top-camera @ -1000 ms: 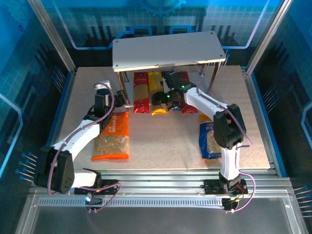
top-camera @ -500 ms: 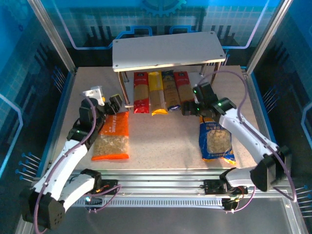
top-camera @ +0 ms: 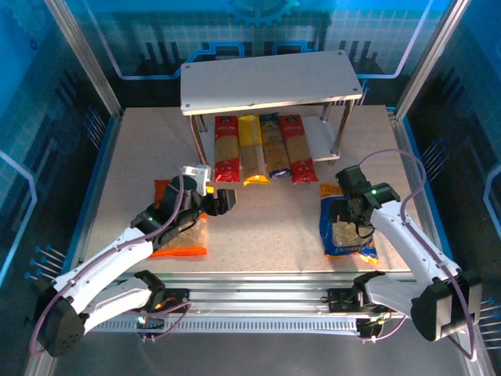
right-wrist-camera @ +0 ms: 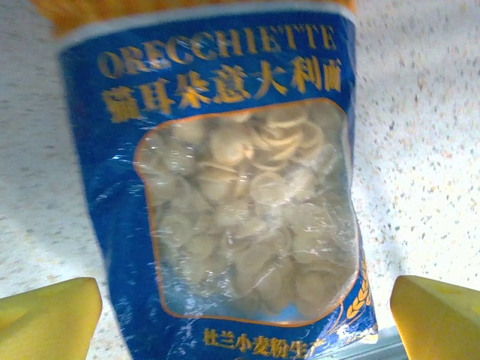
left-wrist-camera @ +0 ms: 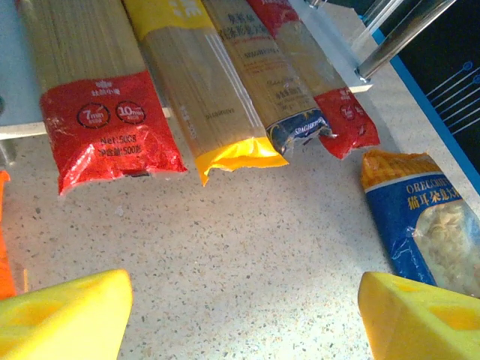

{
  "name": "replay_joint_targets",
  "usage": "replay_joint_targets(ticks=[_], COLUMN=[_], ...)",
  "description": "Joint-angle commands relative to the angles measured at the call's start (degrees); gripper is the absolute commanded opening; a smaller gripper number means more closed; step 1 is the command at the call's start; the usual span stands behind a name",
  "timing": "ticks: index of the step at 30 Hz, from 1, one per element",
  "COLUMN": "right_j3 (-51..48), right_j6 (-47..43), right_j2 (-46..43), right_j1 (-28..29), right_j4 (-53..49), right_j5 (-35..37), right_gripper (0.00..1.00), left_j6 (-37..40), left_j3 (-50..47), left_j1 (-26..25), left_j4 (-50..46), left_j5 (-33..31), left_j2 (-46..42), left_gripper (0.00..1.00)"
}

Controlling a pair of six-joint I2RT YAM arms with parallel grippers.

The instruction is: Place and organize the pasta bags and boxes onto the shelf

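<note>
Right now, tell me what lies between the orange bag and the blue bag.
In the top view, the left gripper hangs beside the orange bag; past it, bare table up to the blue bag.

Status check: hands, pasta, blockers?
Left hand open, empty, above table. Right hand open over blue bag, no grip. Four spaghetti packs on lower shelf board; both bags on table. Left arm crosses orange bag.
</note>
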Motion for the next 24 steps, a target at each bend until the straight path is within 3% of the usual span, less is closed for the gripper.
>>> replay_joint_targets(ticks=[1, 15, 24], right_j3=[-2.47, -7.67, -7.58], right_j6=[-0.46, -3.94, -5.86], right_j2=[1.87, 11.81, 18.16], right_j1=[-3.12, -10.37, -10.58], right_j4=[2.63, 16.22, 19.67], right_j5=[-2.96, -10.04, -15.53], right_gripper=[1.00, 1.00, 0.96], left_j6=[-0.65, 0.39, 0.57], left_j3=[0.30, 1.15, 1.97], left_j1=[-0.26, -0.27, -0.27], left_j4=[2.62, 1.17, 0.87], left_j5=[1.62, -0.22, -0.93], left_j2=[0.63, 0.06, 0.14], left_gripper=[0.80, 0.81, 0.81])
